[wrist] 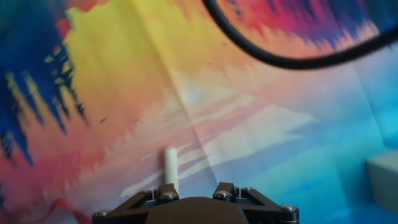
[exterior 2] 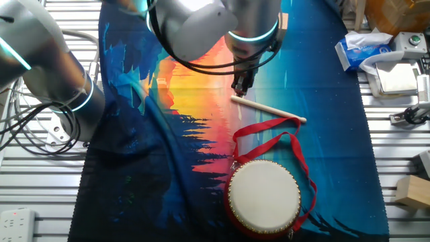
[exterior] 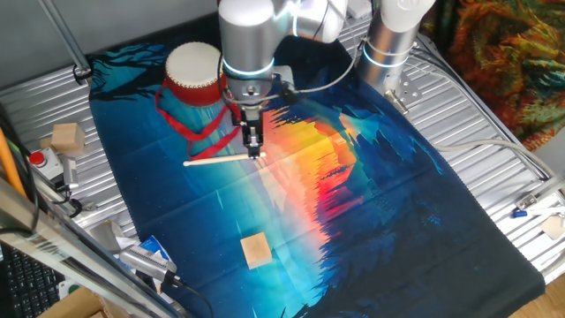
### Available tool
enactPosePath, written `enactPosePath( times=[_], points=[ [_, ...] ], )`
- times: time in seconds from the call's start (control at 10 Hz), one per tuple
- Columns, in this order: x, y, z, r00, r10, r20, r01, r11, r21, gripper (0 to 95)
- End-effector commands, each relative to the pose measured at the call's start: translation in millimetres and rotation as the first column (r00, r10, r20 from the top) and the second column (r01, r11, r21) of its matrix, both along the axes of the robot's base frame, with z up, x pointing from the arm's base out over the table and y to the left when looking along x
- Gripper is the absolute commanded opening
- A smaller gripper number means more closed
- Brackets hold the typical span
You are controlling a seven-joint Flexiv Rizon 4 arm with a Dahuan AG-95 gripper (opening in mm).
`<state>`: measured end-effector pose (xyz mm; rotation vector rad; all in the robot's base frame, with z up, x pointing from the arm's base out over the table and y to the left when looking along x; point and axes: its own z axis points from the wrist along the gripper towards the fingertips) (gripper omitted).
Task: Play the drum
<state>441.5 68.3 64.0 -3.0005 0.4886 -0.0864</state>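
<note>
The drum (exterior: 194,75) has red sides, a cream-white head and a loose red ribbon strap, and it stands on the printed cloth at the back left. It also shows in the other fixed view (exterior 2: 263,196). A pale wooden drumstick (exterior: 222,159) lies flat on the cloth in front of the drum, and it shows in the other fixed view (exterior 2: 269,109) too. My gripper (exterior: 255,150) is above the stick's right end, with its fingers not touching it. In the hand view the stick's tip (wrist: 171,165) pokes out past the gripper body, left of centre. The fingertips are in sight at the bottom.
A small tan wooden block (exterior: 256,250) lies on the cloth near the front. Another block (exterior: 66,137) sits on the metal table at the left. A second arm's base (exterior: 388,44) stands at the back. A black cable (wrist: 292,53) hangs over the cloth.
</note>
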Motion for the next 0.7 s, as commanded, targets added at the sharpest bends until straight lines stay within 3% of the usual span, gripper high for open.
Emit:
enactPosePath(
  times=[0.1, 0.3, 0.7],
  points=[
    [-0.7, -1.0, -4.5, 0.999, 0.03, -0.027, -0.033, 0.993, -0.115, 19.0],
    [0.4, -1.0, -4.1, 0.999, 0.03, -0.03, -0.034, 0.989, -0.145, 19.0],
    [2.0, -1.7, -5.8, 1.0, 0.014, -0.028, -0.017, 0.99, -0.138, 19.0]
  ],
)
